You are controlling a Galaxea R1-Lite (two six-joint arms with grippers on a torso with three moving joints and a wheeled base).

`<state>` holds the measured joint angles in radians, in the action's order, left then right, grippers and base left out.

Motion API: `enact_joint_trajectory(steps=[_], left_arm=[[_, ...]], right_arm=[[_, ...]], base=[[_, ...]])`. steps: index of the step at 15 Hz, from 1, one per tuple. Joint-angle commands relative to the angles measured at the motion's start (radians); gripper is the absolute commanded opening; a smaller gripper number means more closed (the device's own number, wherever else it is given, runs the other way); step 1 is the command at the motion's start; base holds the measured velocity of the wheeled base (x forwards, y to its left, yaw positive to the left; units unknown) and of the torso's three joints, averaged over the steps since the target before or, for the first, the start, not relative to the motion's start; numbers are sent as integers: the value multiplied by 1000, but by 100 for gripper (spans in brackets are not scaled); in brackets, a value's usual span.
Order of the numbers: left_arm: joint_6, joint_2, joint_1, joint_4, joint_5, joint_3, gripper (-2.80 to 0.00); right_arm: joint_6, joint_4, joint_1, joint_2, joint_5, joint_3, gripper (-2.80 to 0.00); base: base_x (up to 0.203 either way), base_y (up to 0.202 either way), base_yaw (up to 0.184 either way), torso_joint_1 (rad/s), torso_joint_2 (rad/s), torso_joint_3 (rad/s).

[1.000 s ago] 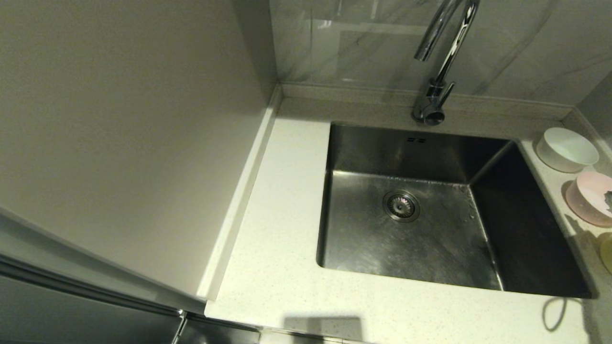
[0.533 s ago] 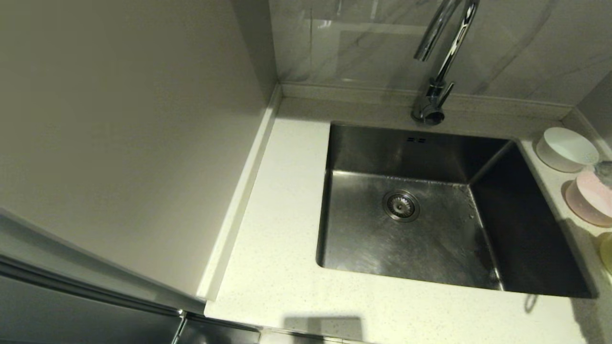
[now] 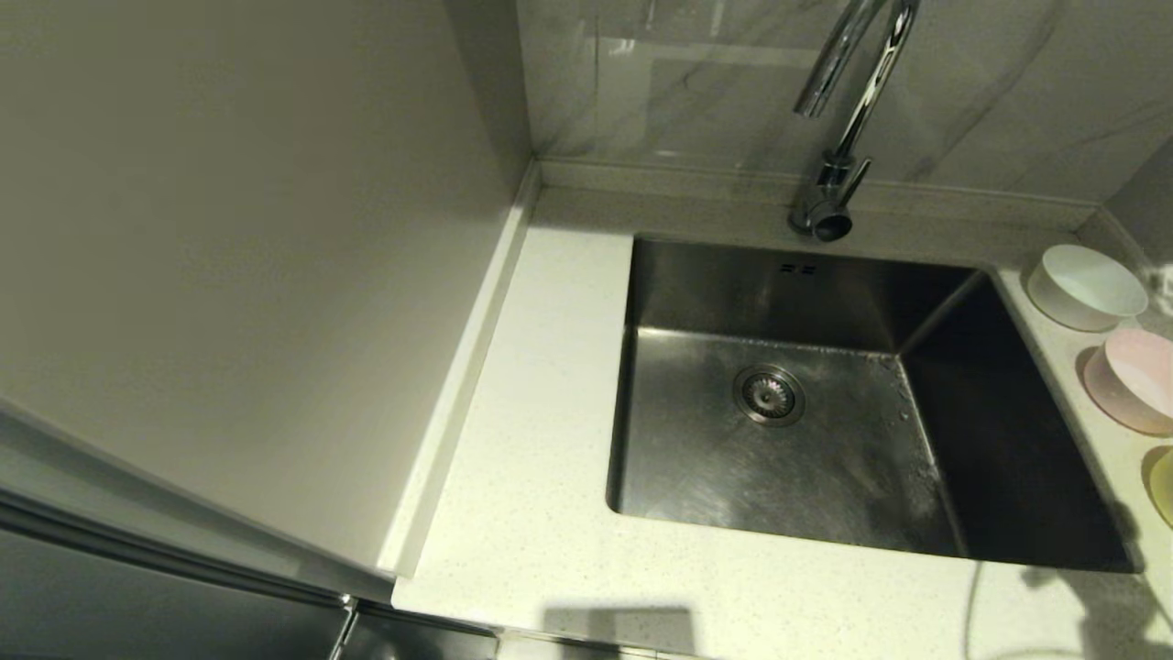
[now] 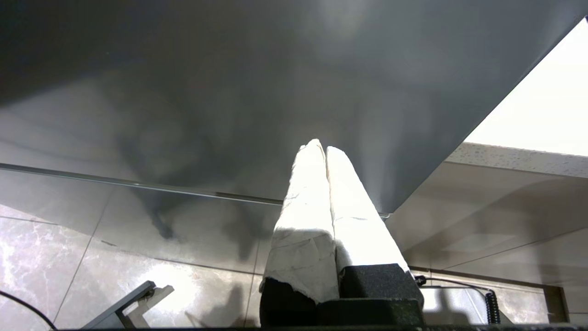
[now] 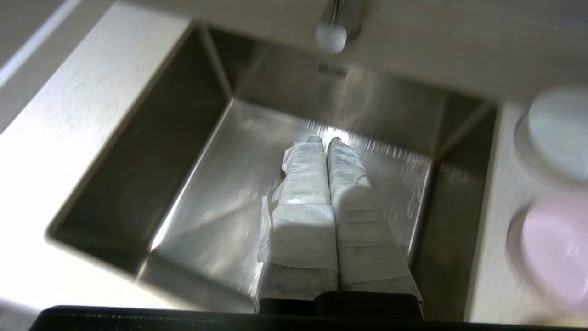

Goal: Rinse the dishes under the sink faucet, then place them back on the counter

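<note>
The right gripper (image 5: 327, 140) hangs above the sink (image 5: 239, 184) with its taped fingers pressed together, holding nothing. The white bowl (image 5: 556, 133) and pink bowl (image 5: 551, 248) sit on the counter (image 5: 494, 230) just beside it (the yellow bowl (image 3: 1164, 486) barely shows), with the faucet (image 5: 333, 32) ahead. The left gripper (image 4: 325, 148) is parked below the counter, clenched empty.

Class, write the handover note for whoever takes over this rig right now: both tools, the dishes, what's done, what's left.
Right tool: shut, empty, above the sink.
Left tool: shut, parked off the counter.
White bowl, pink bowl and yellow bowl: in a row on the counter right of the sink.
Faucet: no water seen running.
Done: all three bowls back on the counter.
Left: no bowls to return to the counter.
</note>
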<state>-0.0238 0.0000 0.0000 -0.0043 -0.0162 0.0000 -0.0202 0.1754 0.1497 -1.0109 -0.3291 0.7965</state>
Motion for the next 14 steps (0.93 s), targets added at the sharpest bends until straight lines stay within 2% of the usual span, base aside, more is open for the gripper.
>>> enact_joint_trajectory(steps=[1,6,9,10,13,14], left_arm=[[-1,-2,0,0,-1,0,-280],[-1,-2,0,0,-1,0,-280],[-1,-2,0,0,-1,0,-280],[-1,-2,0,0,-1,0,-280],[-1,-2,0,0,-1,0,-280],[-1,-2,0,0,-1,0,-280]], right_arm=[[-1,-15,-40,202,57,-143,-280],[-4,-33,-67,536,249,-558,-280],[2,-36,-73,686,296,-747,-280],[2,-37,-77,720,300,-792,-280],[-1,-78,-88,731,305,-797,-280],[4,-106,-118,757,306,-797,-280]], base=[[0,0,0,0,0,0],[0,0,0,0,0,0],[0,0,0,0,0,0],[0,0,0,0,0,0],[0,0,0,0,0,0],[0,0,0,0,0,0]])
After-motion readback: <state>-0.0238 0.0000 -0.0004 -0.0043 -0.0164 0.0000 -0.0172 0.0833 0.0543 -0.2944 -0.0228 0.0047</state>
